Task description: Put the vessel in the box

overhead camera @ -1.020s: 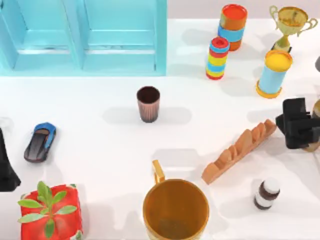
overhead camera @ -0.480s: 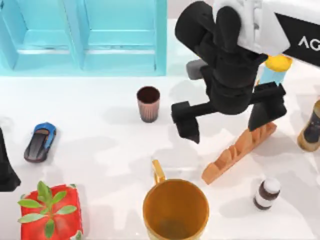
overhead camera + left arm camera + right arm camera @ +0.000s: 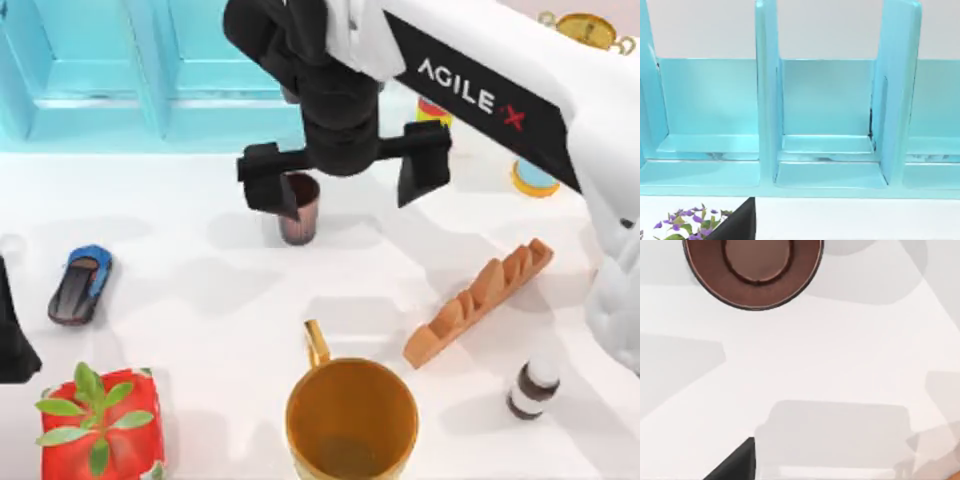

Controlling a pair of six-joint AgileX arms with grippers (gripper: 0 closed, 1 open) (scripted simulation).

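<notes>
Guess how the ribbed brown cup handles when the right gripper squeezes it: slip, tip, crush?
The vessel is tapered with a narrow base, so a sideways nudge may tip it. Its vertical ribs should give the right gripper some grip. It looks rigid and empty, so probably light.

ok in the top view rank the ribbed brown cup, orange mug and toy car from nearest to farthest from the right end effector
1. Ribbed brown cup, just under the right end effector, by its left finger.
2. Orange mug, at the table's near edge, centre.
3. Toy car, far left.

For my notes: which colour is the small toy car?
Blue with a dark roof, best in the top view.
</notes>
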